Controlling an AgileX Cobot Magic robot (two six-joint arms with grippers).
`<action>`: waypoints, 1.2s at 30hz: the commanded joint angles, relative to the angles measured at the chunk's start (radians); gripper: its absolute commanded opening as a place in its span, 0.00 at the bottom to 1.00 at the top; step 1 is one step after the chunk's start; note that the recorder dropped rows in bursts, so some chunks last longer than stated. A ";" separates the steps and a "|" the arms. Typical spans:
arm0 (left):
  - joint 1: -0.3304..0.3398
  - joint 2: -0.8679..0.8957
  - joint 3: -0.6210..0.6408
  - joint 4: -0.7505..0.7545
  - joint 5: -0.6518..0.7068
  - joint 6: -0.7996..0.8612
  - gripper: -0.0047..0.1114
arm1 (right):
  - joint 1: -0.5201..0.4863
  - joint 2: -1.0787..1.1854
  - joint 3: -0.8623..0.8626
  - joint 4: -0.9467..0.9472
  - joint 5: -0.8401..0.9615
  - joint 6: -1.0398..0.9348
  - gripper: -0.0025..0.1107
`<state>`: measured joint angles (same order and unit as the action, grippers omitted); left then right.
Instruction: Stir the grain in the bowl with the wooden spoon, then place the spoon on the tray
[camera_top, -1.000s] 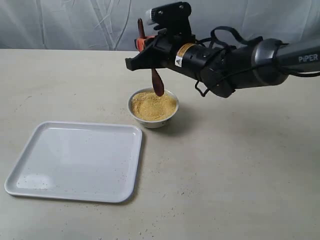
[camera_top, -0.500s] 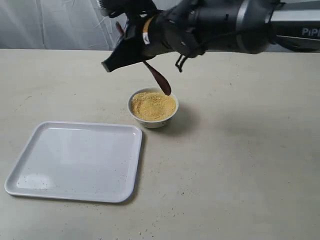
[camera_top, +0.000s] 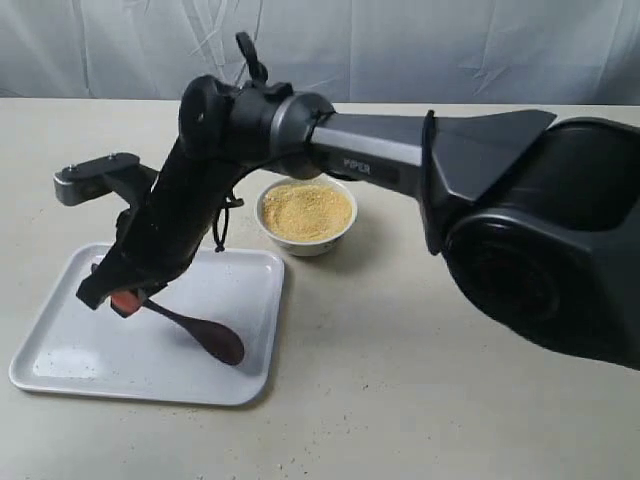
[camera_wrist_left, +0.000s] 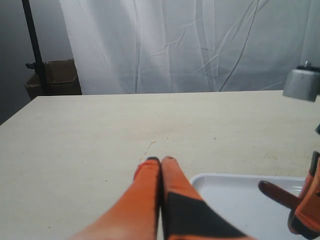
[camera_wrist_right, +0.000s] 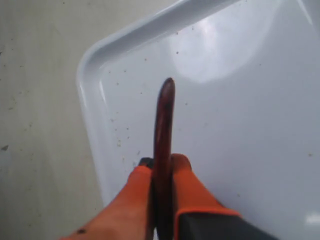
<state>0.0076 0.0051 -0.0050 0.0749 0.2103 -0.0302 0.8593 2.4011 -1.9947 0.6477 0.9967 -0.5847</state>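
My right gripper (camera_top: 126, 298) has reached across to the left and is shut on the handle of the dark reddish-brown wooden spoon (camera_top: 203, 333). The spoon's oval end lies low over the white tray (camera_top: 60, 352); contact with the tray cannot be told. In the right wrist view the spoon (camera_wrist_right: 164, 122) runs out between the orange fingers (camera_wrist_right: 184, 172) above the tray floor (camera_wrist_right: 250, 100). The white bowl (camera_top: 305, 242) stands behind the tray's far right corner, filled with yellow grain (camera_top: 306, 209). My left gripper (camera_wrist_left: 161, 160) is shut and empty, hovering over the table beside the tray corner (camera_wrist_left: 230, 200).
The right arm's dark body (camera_top: 560, 230) stretches across the right and middle of the exterior view, above the bowl. A grey camera mount (camera_top: 95, 176) juts out by the wrist. A white curtain (camera_wrist_left: 190, 45) hangs behind the table, with a cardboard box (camera_wrist_left: 54, 79) and a black pole at one side.
The right arm has swung left from above the bowl and come down over the tray, carrying the spoon with it. The spoon now slants down from the gripper, its oval end low over the tray.
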 joint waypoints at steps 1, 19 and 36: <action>0.001 -0.005 0.005 -0.003 -0.005 -0.003 0.04 | 0.000 0.026 -0.020 0.008 -0.049 -0.011 0.12; 0.001 -0.005 0.005 -0.003 -0.005 -0.003 0.04 | -0.026 -0.178 -0.001 -0.444 0.224 0.408 0.34; 0.001 -0.005 0.005 -0.003 -0.005 -0.003 0.04 | -0.400 -0.787 0.766 -0.469 -0.034 0.517 0.02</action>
<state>0.0076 0.0051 -0.0050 0.0749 0.2103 -0.0302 0.5467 1.7381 -1.3712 0.1962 1.0339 -0.0716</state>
